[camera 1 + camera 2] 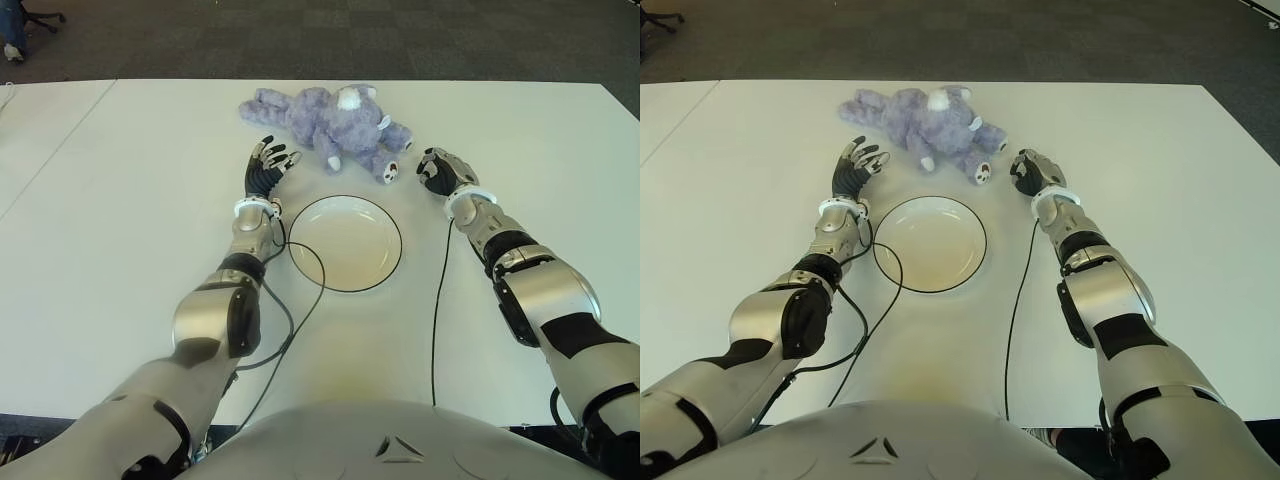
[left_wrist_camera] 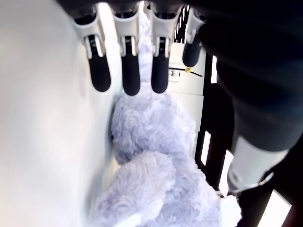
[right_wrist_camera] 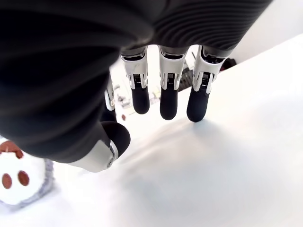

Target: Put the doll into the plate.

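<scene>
A fluffy lilac-grey doll (image 1: 330, 122) lies face down on the white table (image 1: 120, 250), just beyond the plate. The round cream plate (image 1: 345, 243) with a dark rim sits between my two forearms and holds nothing. My left hand (image 1: 268, 163) is to the doll's left, fingers spread, close to its plush body (image 2: 156, 142) but holding nothing. On the other side, my right hand (image 1: 438, 168) hovers beside the doll's foot (image 3: 14, 182), its fingers relaxed over bare table.
Two black cables (image 1: 436, 300) run along the tabletop from my wrists toward my torso, one looping at the plate's near-left rim. Dark carpet (image 1: 400, 40) lies past the table's far edge. A chair base (image 1: 20, 30) stands at the far left.
</scene>
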Tool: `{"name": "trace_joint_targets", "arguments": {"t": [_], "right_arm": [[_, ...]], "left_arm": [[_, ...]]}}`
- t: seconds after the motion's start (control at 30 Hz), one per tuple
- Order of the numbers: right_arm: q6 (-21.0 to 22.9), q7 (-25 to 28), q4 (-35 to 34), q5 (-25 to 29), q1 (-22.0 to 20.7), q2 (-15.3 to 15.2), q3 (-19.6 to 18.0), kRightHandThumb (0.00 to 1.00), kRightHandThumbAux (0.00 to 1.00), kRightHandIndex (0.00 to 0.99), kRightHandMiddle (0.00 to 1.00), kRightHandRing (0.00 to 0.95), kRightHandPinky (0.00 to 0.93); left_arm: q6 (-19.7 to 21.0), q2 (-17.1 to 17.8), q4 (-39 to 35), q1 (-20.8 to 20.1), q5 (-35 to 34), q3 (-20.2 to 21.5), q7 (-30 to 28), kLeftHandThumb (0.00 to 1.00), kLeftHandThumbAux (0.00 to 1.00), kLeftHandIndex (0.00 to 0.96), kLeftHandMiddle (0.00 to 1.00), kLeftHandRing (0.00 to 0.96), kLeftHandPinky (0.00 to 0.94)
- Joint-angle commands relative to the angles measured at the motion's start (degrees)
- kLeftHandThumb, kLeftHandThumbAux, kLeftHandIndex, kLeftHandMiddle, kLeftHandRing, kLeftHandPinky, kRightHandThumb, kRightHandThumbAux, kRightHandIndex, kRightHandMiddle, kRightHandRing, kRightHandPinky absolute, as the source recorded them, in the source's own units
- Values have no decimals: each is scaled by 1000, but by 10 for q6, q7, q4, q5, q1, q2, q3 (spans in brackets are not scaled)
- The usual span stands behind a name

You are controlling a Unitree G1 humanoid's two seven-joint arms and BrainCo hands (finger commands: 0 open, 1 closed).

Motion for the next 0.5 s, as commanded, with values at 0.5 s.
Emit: {"name": "trace_joint_targets", "arguments": {"t": [0.5], "right_arm": [[42,10,13,-17,15,-54,27,693,730,398,39,64,160]], "left_arm": [[68,-28,55,75,-5,2,29,0,703,105,238,255,259]]}}
